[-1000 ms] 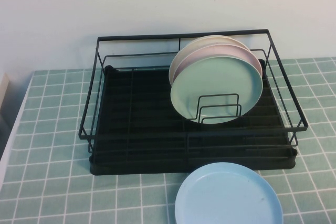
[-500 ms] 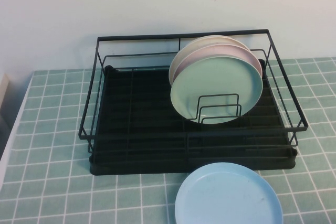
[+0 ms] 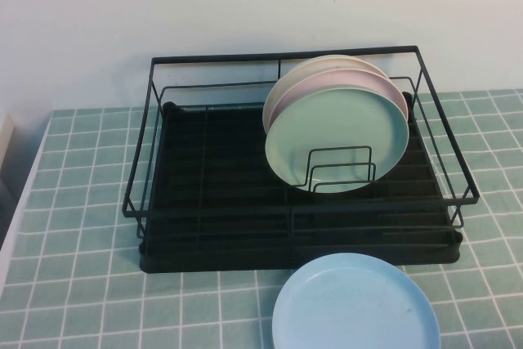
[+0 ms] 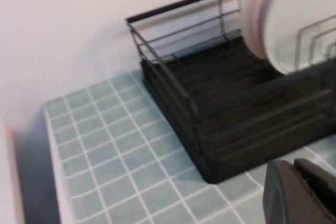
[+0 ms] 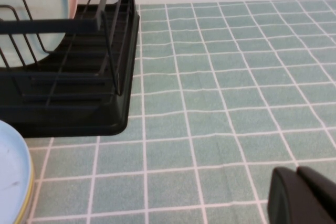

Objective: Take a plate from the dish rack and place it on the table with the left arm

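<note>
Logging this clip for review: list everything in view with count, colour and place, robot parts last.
dish rack: one, black wire, mid-table by the wall.
plates in rack: three upright, mint-green in front, pink and cream behind, rack's right half.
plate: one, light blue, flat on the table in front of the rack; a yellow edge shows under it.
table: pale-green tiles, white grout.
wall: off-white, behind.
left gripper: black, over tiles near the rack's left front corner.
right gripper: black, over tiles right of the rack.

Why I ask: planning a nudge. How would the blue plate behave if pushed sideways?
The blue plate lies flat, so it likely slides, not tips. A yellow rim shows beneath, so it may skid off. Left gripper and right gripper hover over the table, both away from it.
</note>
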Controlling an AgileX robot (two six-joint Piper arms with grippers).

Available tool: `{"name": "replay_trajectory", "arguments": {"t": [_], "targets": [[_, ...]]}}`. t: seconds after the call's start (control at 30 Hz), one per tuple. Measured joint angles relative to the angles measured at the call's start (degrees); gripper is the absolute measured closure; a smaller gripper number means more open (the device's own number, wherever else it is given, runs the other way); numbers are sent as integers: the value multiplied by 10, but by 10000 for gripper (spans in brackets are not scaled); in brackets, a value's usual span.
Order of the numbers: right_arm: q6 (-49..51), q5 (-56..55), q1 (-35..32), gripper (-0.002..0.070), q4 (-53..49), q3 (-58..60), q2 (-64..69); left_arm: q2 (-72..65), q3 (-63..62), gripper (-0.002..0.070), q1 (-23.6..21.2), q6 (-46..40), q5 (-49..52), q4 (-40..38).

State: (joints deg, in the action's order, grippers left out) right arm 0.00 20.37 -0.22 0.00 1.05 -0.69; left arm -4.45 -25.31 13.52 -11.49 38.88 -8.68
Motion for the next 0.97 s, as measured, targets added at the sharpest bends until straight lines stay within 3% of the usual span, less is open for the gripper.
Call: {"name": "replay_trajectory", "arguments": {"t": [0.17, 0.33, 0.97], "targets": [[0, 0, 0, 678, 0, 0, 0, 48, 119, 677, -56, -4, -117, 18], [0, 0, 0, 678, 0, 0, 0, 51, 241, 677, -69, -4, -196, 19], [0, 0, 0, 678, 0, 0, 0, 53, 261, 677, -72, -9, -196, -10]]}}
